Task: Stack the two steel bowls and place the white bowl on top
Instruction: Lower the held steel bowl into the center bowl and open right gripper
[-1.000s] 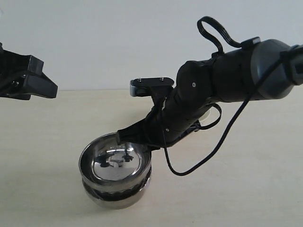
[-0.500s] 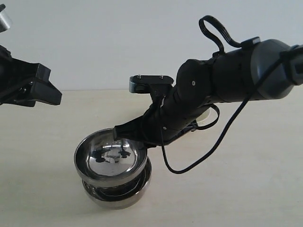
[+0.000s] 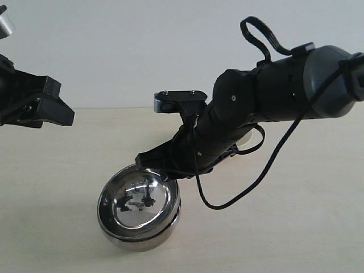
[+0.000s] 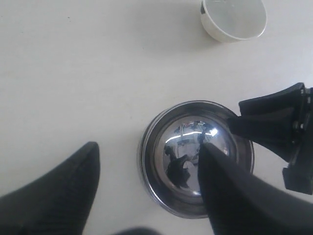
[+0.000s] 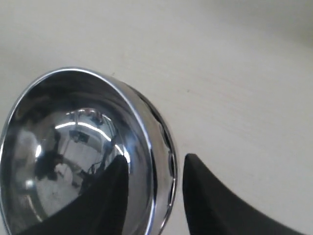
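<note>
The two steel bowls (image 3: 139, 213) sit nested on the table, the smooth one (image 5: 63, 147) inside the ribbed one (image 5: 166, 142). My right gripper (image 3: 162, 170) straddles their rim on the far right side. One finger (image 5: 110, 200) is inside the upper bowl; the other (image 5: 215, 205) is outside, with a thin strip of table showing between it and the lower bowl, so the gripper is open. My left gripper (image 4: 146, 146) hangs open and empty high above the stack (image 4: 181, 147), at the left edge of the exterior view (image 3: 40, 105). The white bowl (image 4: 234, 17) stands upright beyond the stack, hidden behind the right arm in the exterior view.
The pale tabletop (image 3: 296, 227) stretches bare around the stack. The right arm's black cable (image 3: 239, 196) loops low over the table to the right of the bowls. A plain wall stands at the back.
The upper steel bowl, lifted and tilted above the lower one before, has come down and now sits nested in it. The right gripper opened and stayed at about the same height. The left arm barely moved.
</note>
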Controlling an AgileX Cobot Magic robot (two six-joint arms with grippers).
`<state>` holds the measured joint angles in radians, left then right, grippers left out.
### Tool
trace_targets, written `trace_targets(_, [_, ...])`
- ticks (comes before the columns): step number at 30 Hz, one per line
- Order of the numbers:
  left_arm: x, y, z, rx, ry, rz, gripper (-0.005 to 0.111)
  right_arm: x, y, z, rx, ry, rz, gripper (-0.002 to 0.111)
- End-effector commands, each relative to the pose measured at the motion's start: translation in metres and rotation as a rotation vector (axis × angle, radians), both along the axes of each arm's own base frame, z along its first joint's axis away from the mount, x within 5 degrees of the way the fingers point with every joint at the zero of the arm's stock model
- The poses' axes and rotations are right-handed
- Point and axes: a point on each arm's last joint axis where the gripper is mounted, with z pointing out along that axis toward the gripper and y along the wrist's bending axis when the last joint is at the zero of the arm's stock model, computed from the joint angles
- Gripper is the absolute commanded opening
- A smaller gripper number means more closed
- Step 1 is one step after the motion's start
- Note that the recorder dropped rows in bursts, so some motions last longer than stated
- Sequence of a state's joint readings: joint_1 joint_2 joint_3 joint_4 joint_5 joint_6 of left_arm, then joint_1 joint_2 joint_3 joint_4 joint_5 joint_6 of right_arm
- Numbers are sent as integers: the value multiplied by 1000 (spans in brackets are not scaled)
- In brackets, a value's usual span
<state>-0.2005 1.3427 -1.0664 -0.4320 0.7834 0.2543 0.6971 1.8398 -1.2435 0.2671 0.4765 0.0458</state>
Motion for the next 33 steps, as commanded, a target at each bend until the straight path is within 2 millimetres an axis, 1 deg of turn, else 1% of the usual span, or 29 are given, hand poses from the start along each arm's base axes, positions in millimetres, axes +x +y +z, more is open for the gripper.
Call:
trace_targets(1, [1, 0, 1, 5, -12, -2, 56, -4, -6, 20, -24, -53, 35, 32])
trace_targets(3, [1, 0, 1, 5, -14, -1, 56, -6, -8, 22, -34, -42, 41, 30])
trace_targets(5, [1, 0, 1, 5, -16, 0, 56, -7, -8, 19, -48, -25, 47, 20])
trace_targets(7, [1, 0, 1, 5, -16, 0, 56, -6, -8, 8, -72, -14, 54, 0])
trace_targets(10, [1, 0, 1, 5, -16, 0, 56, -4, -6, 0, -69, -3, 45, 0])
trace_targets(15, [2, 0, 1, 5, -19, 1, 56, -2, -3, -7, -56, 9, 46, 0])
trace_targets(25, [2, 0, 1, 5, -16, 0, 56, -2, -2, -9, -56, 13, 44, 0])
trace_targets(27, [2, 0, 1, 5, -20, 2, 56, -2, -3, -4, -48, -7, 49, 0])
trace_targets(28, [2, 0, 1, 4, -24, 3, 56, -2, -3, 2, -33, -36, 51, 0])
trace_targets(30, [3, 0, 0, 4, -25, 6, 56, -2, -3, 8, -16, -63, 47, 0])
trace_targets(33, [5, 0, -3, 6, -15, 6, 56, -1, -2, 10, -8, -72, 45, 0])
